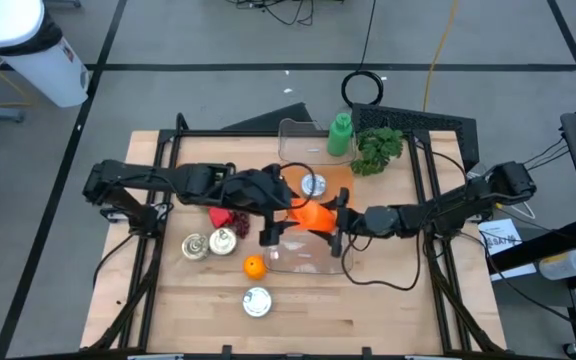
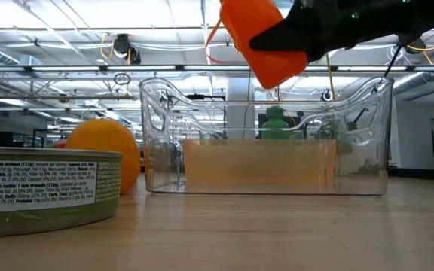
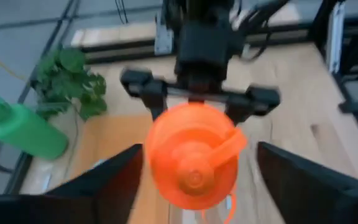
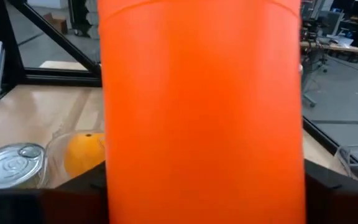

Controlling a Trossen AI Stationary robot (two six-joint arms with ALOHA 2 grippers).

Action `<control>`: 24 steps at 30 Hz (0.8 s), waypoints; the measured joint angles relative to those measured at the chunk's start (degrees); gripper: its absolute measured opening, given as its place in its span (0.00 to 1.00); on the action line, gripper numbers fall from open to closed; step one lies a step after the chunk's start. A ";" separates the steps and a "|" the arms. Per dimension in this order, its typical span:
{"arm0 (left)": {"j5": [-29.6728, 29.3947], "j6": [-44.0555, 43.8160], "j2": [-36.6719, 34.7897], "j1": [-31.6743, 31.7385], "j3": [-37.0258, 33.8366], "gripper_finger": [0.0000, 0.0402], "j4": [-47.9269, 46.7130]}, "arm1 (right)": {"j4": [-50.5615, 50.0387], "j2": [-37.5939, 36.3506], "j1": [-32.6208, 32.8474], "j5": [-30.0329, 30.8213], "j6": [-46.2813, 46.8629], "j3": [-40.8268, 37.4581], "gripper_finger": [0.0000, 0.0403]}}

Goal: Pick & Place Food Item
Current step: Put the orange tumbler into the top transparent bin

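An orange bottle (image 1: 313,213) hangs in the air between my two grippers, above a clear plastic container (image 2: 266,98). My right gripper (image 1: 336,220) reaches in from the table's right and is shut on the bottle (image 4: 201,106). My left gripper (image 1: 280,215) comes from the left; its fingers stand wide on either side of the bottle's lid end (image 3: 191,168) with gaps showing, so it is open and touches nothing. In the low view the bottle (image 2: 266,41) is tilted over the container. My right gripper pinches the bottle's body (image 4: 114,180) between its two fingers (image 4: 73,193), one on each opposite side. The fingers come in about level from the table's right. The bottle is lifted clear and tilted, its lid end (image 3: 194,177) toward my left gripper.
On the table near the container are an orange fruit (image 1: 254,266), two tins (image 1: 196,245) to the left, another tin (image 1: 257,301) toward the near edge and a red item (image 1: 226,215). At the back stand a green bottle (image 1: 340,135), leafy greens (image 1: 378,148) and a second clear container (image 1: 303,140).
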 joint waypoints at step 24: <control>2.46 1.29 1.77 0.44 0.00 0.73 1.88 | 3.54 0.02 -0.13 -0.22 -0.24 0.02 0.58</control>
